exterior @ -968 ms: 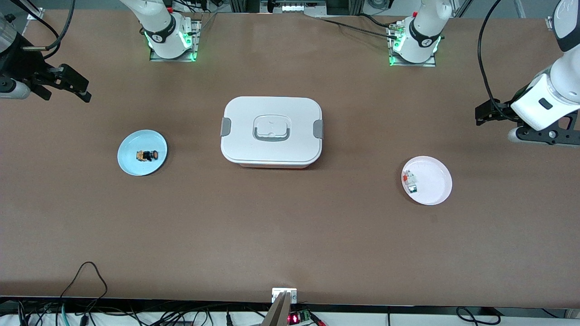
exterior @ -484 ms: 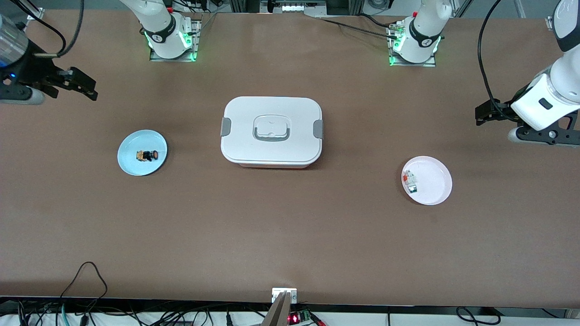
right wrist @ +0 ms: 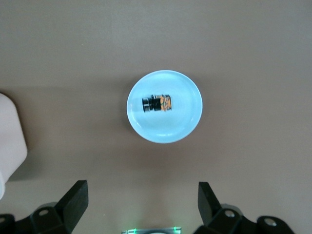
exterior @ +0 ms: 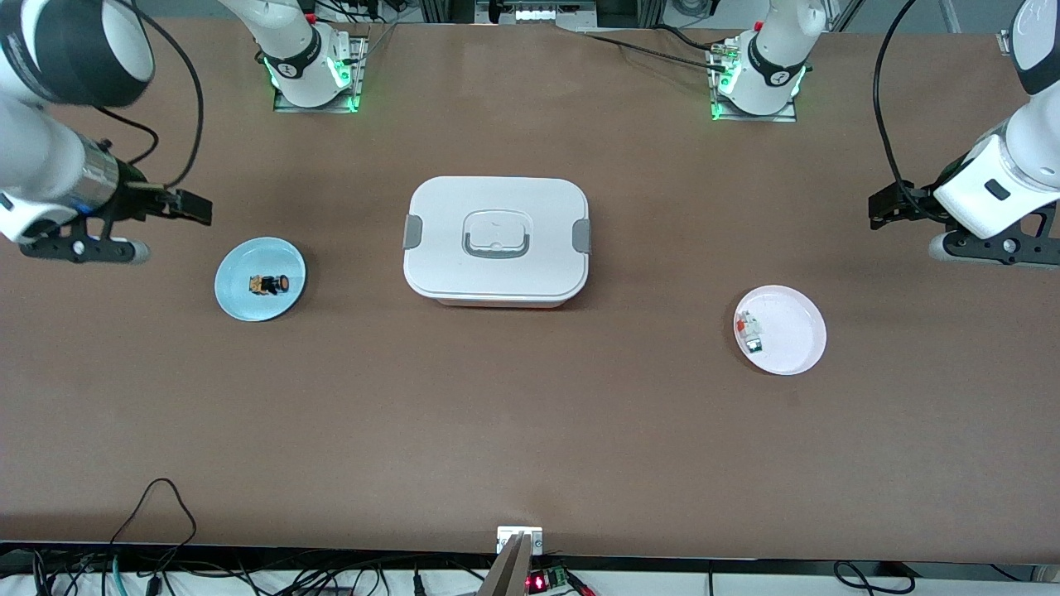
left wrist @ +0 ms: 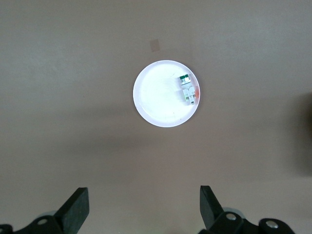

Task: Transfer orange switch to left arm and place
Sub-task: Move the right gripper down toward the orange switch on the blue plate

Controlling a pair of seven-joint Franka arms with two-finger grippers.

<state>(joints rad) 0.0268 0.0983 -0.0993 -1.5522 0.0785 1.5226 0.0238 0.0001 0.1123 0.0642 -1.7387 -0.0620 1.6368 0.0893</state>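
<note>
- My right tool point(exterior: 197, 209) hangs in the air over bare surface point(exterior: 530, 430) at the right arm's end, near the blue plate point(exterior: 240, 298). Its fingers point(right wrist: 73, 200) stand wide apart and hold nothing.
- My left tool point(exterior: 879, 211) hangs over bare surface at the left arm's end, near the white plate point(exterior: 795, 331). Its fingers point(left wrist: 75, 207) are also spread wide, with nothing between them. This arm waits.
- The switch point(exterior: 274, 285) lies on its side on the blue plate, about in the plate's middle, black end toward the box point(exterior: 497, 240). In the right wrist view the switch point(right wrist: 157, 103) and its plate point(right wrist: 185, 122) sit well clear of my fingertips.
- The box stands shut in the middle of the surface, between the two plates and well apart from each. Its grey latches sit at its two short sides, and the handle recess is in the middle of its lid.
- The white plate carries a small white, red and green part point(exterior: 749, 331), which lies near the plate's rim on the side toward the box. The left wrist view shows the same part point(left wrist: 189, 90) on that plate point(left wrist: 151, 97).
- Neither tool touches anything.
</note>
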